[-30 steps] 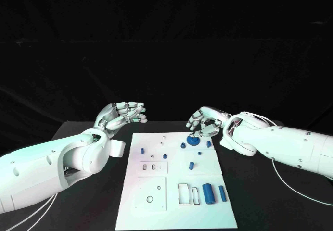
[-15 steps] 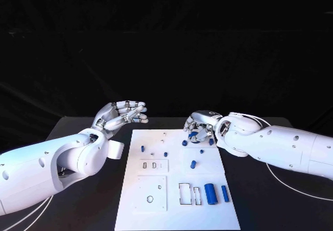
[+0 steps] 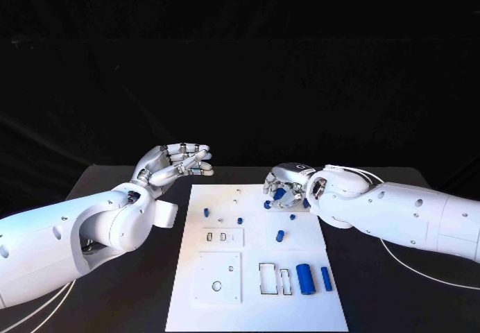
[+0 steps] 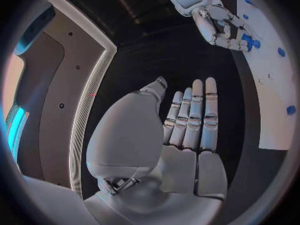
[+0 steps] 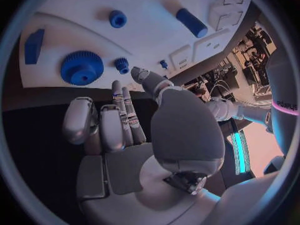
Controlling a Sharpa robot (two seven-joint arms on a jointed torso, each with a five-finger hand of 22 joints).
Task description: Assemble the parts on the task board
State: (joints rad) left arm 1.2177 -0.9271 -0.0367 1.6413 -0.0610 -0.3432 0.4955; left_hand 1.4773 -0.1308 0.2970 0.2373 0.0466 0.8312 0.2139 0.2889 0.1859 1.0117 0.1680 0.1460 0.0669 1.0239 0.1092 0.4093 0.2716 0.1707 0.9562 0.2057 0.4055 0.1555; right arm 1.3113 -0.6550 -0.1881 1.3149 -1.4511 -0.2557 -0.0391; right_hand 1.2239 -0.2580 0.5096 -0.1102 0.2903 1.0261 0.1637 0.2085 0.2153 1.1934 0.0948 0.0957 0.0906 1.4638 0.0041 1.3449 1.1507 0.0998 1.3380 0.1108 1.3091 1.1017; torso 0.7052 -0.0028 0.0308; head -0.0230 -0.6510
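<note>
Hovering over the task board (image 3: 200, 305) near a blue gear (image 5: 82, 67), the right hand (image 3: 287, 186) was empty with fingers part-curled; the left hand (image 3: 176, 164) was empty, fingers apart.

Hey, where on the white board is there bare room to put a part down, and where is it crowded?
Free: the board's near strip below the slots, and its far left corner beside the left hand. Crowded: the far right corner, where the right hand hangs over the gear and pegs, and the near right, with two cylinders.
</note>
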